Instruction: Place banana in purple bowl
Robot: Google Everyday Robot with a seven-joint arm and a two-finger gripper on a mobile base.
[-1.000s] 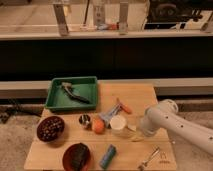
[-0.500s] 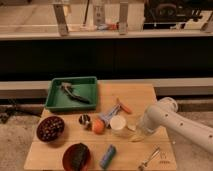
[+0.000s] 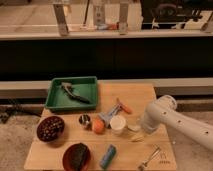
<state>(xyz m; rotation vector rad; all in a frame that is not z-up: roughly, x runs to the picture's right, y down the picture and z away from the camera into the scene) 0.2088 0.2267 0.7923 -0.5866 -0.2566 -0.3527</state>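
Pretty dim overall, with a warm yellow-brown cast on everything. The brightest patch is the pale background strip up at 12 o'clock. The dark band under it goes almost black. The table gets even light, so things on it throw short, faint shadows. No glare. The white arm catches the most light, and its end effector sits in shade around 4 o'clock.

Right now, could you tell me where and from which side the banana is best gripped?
Probably its middle, from above, closing across its narrow width: the banana lies flat beside the white cup, which crowds that side. The hand sits just right of it.
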